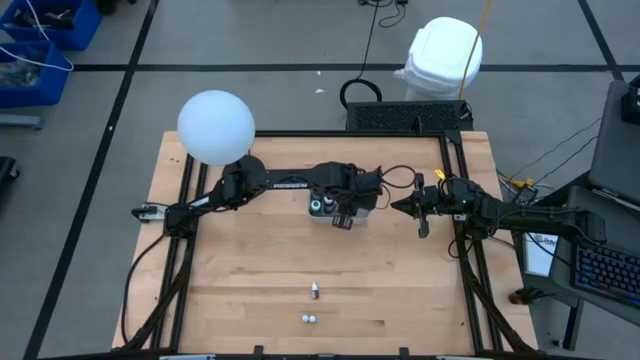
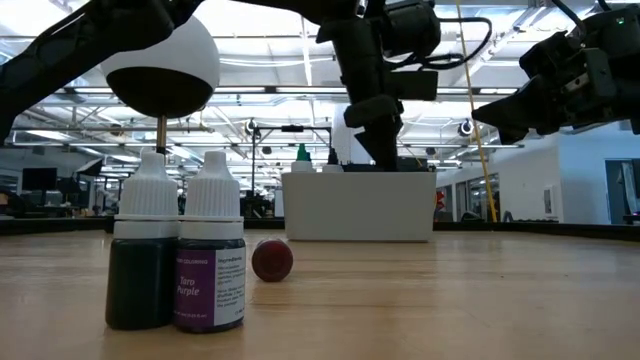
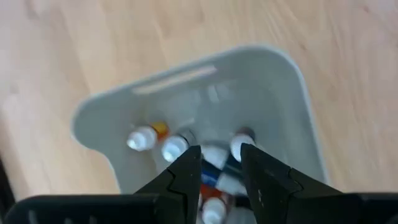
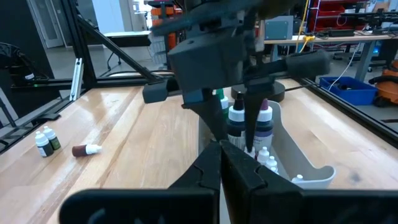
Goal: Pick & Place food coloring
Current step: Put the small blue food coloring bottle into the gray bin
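White-capped food coloring bottles are split between two places. Nearest the bench's front edge, two bottles [image 1: 309, 319] stand upright and touching; the low view shows one dark-filled and one with a purple label. Just behind them a third bottle [image 1: 314, 291], reddish with a white cap, lies on its side; in the high view its long axis runs roughly front to back. These three are well apart from both arms.

Farther back, near mid-bench, a grey tray [image 3: 292, 99] holds the remaining bottles [image 3: 175, 148], several upright and close together, caps up.

The left tool [image 3: 220, 163] hangs directly over this tray, pointing down, its fingers parted by a narrow gap and grasping nothing. In the left wrist view, one blue-labelled bottle [image 3: 217, 158] lies in the gap between the fingertips, with white caps just beside each finger. Judgement: the controlling relation is vertical; the bottles lie straight below the left tool, so a descent should bracket one bottle, with a risk of knocking its neighbours.

The right tool [image 1: 420, 207] hovers beside the tray on its right, aimed toward it, fingers pressed together and empty. Judgement: the left arm is nearer the tray's contents; neither arm is near the three front bottles.
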{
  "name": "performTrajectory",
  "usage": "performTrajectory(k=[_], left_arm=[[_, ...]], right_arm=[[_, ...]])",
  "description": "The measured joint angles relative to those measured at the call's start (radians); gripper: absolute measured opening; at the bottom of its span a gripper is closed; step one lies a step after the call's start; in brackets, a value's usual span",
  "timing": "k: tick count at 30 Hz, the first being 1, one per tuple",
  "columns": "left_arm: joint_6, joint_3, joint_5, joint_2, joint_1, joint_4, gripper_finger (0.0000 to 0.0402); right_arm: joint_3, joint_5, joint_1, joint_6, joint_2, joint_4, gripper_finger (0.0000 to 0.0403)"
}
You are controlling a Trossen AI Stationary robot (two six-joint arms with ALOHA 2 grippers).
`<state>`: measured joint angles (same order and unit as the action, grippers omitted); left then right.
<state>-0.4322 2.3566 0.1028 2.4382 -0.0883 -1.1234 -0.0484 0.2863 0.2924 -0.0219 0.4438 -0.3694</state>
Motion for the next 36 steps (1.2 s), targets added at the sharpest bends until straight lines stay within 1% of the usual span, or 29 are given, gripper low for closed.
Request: performTrajectory(k=[2, 4, 6, 9, 11, 15, 18, 22, 26, 29, 31, 34, 36], left_arm=[[-0.003, 0.0, 0.001, 0.001, 0.001, -0.009, 0.0117], [-0.011, 0.0, 0.002, 0.001, 0.002, -0.011, 0.0106], [-0.012, 0.0, 0.004, 0.001, 0.004, -0.015, 0.0082], [-0.018, 0.0, 0.004, 0.001, 0.005, -0.017, 0.0029], [-0.018, 0.0, 0.004, 0.001, 0.005, -0.023, 0.0009], [-0.018, 0.0, 0.004, 0.001, 0.006, -0.034, 0.0012], [-0.018, 0.0, 0.008, 0.001, 0.005, -0.034, 0.0005], [-0.011, 0.0, 0.056, 0.001, 0.006, -0.034, 0.001], [-0.02, 0.0, 0.056, 0.001, 0.006, -0.034, 0.0004], [-0.045, 0.0, 0.057, -0.001, 0.006, -0.042, 0.0009], [-0.063, -0.002, 0.058, -0.014, 0.007, -0.062, 0.0012], [-0.062, -0.001, 0.059, -0.067, 0.012, -0.086, 0.0004], [-0.046, -0.001, 0.058, -0.116, 0.015, -0.102, 0.0006]], right_arm=[[0.0, 0.0, 0.0, 0.0, 0.0, 0.0, 0.0], [0.0, 0.001, 0.0, 0.0, 0.0, 0.0, 0.0], [0.0, 0.001, 0.0, 0.0, 0.0, 0.0, 0.0], [0.0, 0.001, 0.0, 0.0, 0.0, 0.0, 0.0], [0.0, 0.001, 0.0, 0.0, 0.0, 0.0, 0.0], [0.0, 0.001, 0.0, 0.0, 0.0, 0.0, 0.0], [0.0, 0.001, 0.0, 0.0, 0.0, 0.0, 0.0], [0.0, 0.001, 0.0, 0.0, 0.0, 0.0, 0.0], [0.0, 0.001, 0.0, 0.0, 0.0, 0.0, 0.0], [0.0, 0.001, 0.0, 0.0, 0.0, 0.0, 0.0], [0.0, 0.001, 0.0, 0.0, 0.0, 0.0, 0.0], [0.0, 0.002, 0.0, -0.008, 0.001, -0.002, 0.0], [0.0, 0.003, 0.0, -0.018, 0.002, -0.004, 0.0]])
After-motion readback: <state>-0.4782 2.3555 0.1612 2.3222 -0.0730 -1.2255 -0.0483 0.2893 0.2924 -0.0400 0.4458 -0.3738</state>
